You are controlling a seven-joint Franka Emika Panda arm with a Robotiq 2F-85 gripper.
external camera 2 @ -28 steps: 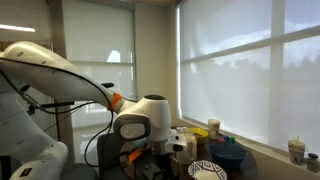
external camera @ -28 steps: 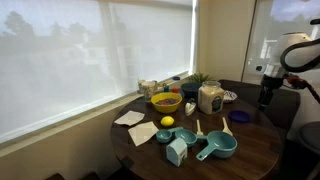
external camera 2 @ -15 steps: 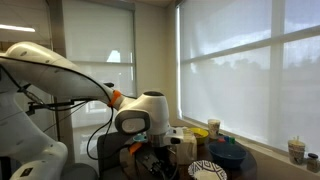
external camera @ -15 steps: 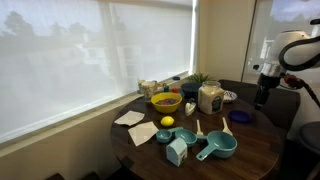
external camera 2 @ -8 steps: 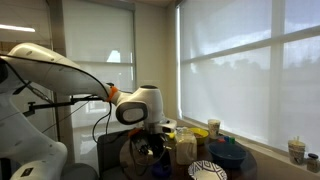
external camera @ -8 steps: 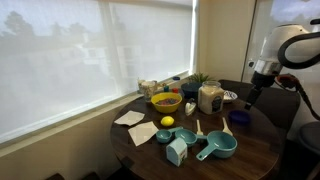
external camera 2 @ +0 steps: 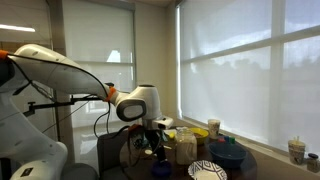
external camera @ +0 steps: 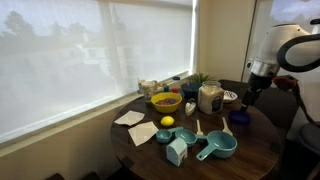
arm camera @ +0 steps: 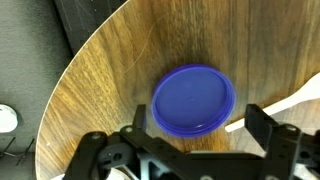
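Observation:
My gripper (arm camera: 195, 136) is open and empty, hanging above a round blue lid (arm camera: 193, 100) that lies flat on the round wooden table (arm camera: 100, 70). In the wrist view the lid sits between and just ahead of the two black fingers. A white utensil handle (arm camera: 288, 101) lies beside the lid. In an exterior view the gripper (external camera: 247, 99) hovers over the lid (external camera: 241, 117) near the table's edge. It also shows in an exterior view (external camera 2: 158, 144), low over the table.
On the table are a yellow bowl (external camera: 165, 101), a lemon (external camera: 167, 122), teal measuring cups (external camera: 215, 147), a jar (external camera: 210, 98), white napkins (external camera: 130, 118) and a small plant (external camera: 198, 79). Blinds (external camera: 90, 50) cover the windows behind. A patterned plate (external camera 2: 207, 170) lies near the camera.
The arm has swung in from beside the table and risen slightly, bringing the gripper over the blue lid. Nothing on the table has moved.

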